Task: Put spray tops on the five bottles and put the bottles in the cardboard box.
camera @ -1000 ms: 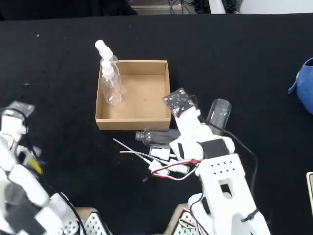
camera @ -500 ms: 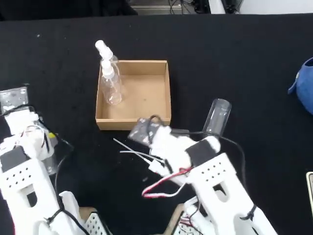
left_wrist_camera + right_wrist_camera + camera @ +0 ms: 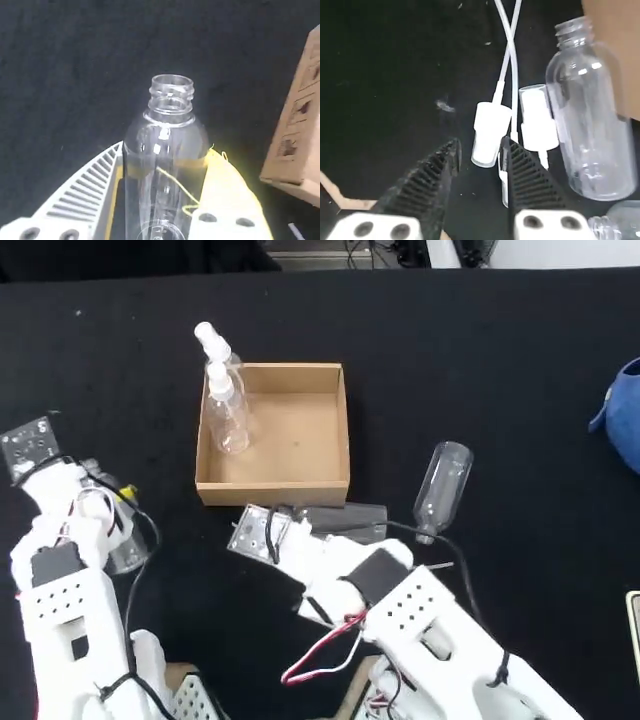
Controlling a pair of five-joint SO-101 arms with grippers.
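Note:
My left gripper (image 3: 167,150) is shut on a clear, capless bottle (image 3: 167,150), neck pointing away from the wrist; in the high view the left gripper (image 3: 115,535) holds the bottle (image 3: 128,545) left of the cardboard box (image 3: 300,485). My right gripper (image 3: 479,147) is open and low over the table, with the end of one white spray top (image 3: 490,127) between its fingertips. A second spray top (image 3: 536,122) and a capless bottle (image 3: 590,115) lie beside it. Two capped bottles (image 3: 225,410) stand at the box's left wall.
Another capless bottle (image 3: 440,485) lies on the black table right of the box. One more bottle (image 3: 350,520) lies along the box's front wall, partly under the right arm (image 3: 400,610). A blue object (image 3: 625,420) sits at the far right edge.
The right arm swung left from the box's front right corner and dropped in front of the box. The left arm came up at the left with the bottle.

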